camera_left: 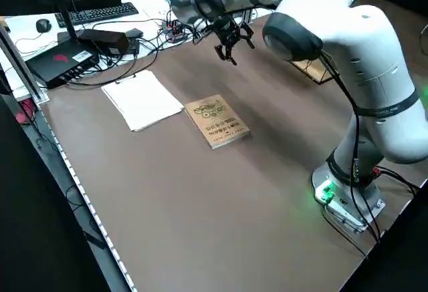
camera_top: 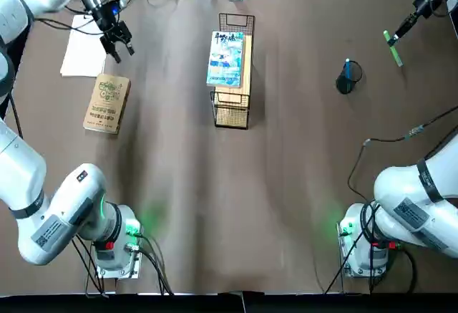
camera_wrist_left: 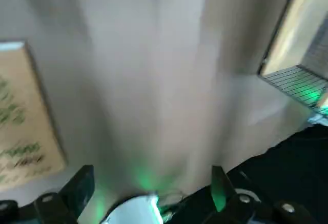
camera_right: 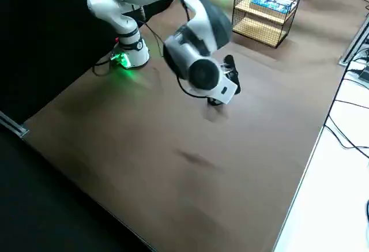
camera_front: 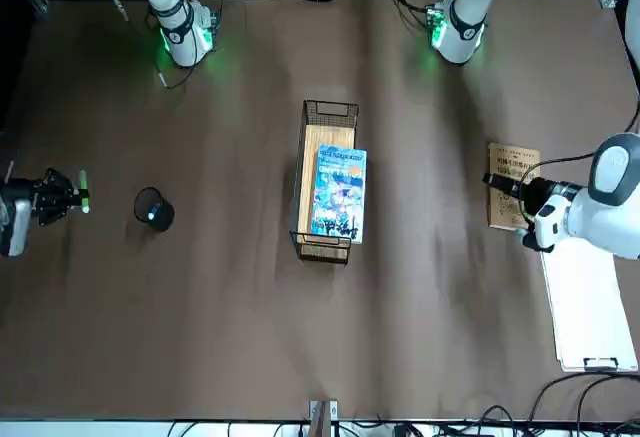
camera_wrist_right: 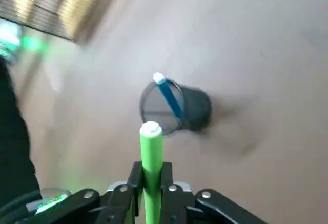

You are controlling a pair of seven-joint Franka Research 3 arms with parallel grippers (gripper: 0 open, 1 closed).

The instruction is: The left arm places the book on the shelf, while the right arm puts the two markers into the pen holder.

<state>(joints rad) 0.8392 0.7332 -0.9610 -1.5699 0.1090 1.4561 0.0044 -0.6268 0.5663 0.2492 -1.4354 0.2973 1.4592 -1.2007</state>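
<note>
At the top view's upper right, the right pincer (camera_wrist_right: 151,196), clamped on the green marker (camera_wrist_right: 151,157), risks missing the narrow pen holder (camera_wrist_right: 177,108) where the blue marker (camera_wrist_right: 168,97) leans; the left pincer (camera_top: 118,44), upper left, hangs wide open, empty.

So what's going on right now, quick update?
Right gripper holds green marker, off to the side of pen holder. Blue marker already in. Book on shelf. Left gripper open, empty.

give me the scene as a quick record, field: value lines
book: lying flat on the shelf top
blue marker: standing in the pen holder
green marker: clamped in the right gripper, off to the side of the holder
left gripper: open, holding nothing, above the table beyond the tan book
left to do: green marker into holder
</note>
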